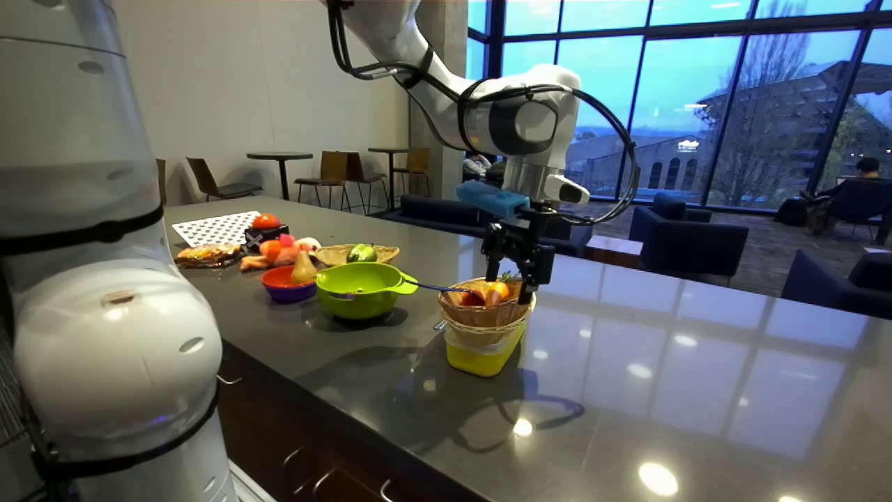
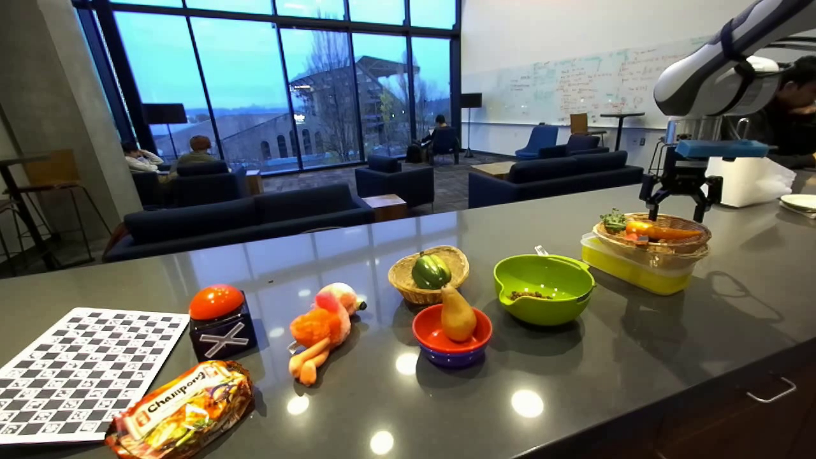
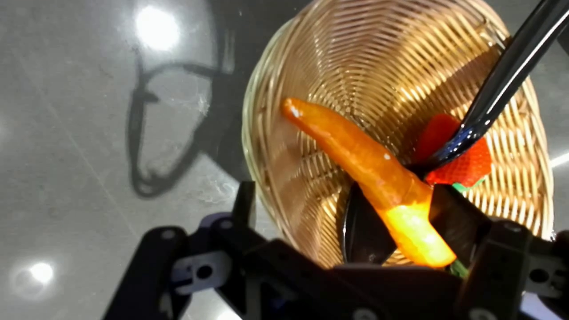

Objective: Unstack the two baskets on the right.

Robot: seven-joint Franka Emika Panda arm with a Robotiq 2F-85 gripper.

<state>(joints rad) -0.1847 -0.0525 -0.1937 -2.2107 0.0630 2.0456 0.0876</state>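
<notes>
Woven baskets (image 1: pixel 481 317), two, nested, atop a yellow tub (image 1: pixel 481 361) between the long edges of the table (image 1: pixel 627 418). Gripper (image 2: pixel 676 217) above, jaws apart. Inside: carrot (image 3: pixel 364 160); dark utensil (image 3: pixel 498 93) jutting out. Near: lime-green bowl (image 2: pixel 542 312). Toward the short edge: pear (image 2: pixel 459 315) in red bowl (image 2: pixel 446 347), checkered board (image 2: pixel 95 370). Table grey, glossy. Past one long edge: sofas (image 2: pixel 236 223), tall windows (image 2: pixel 233 95).

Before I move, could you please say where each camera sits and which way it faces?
An exterior view: close by the robot's white link, facing windows across the counter; that link, arm and fingers show.
An exterior view: near the patterned board, facing windows and whiteboard; arm and fingers show.
Wrist view: above the woven basket, looking down into it; fingers show.
Both exterior views share the lime-green bowl and woven basket.
</notes>
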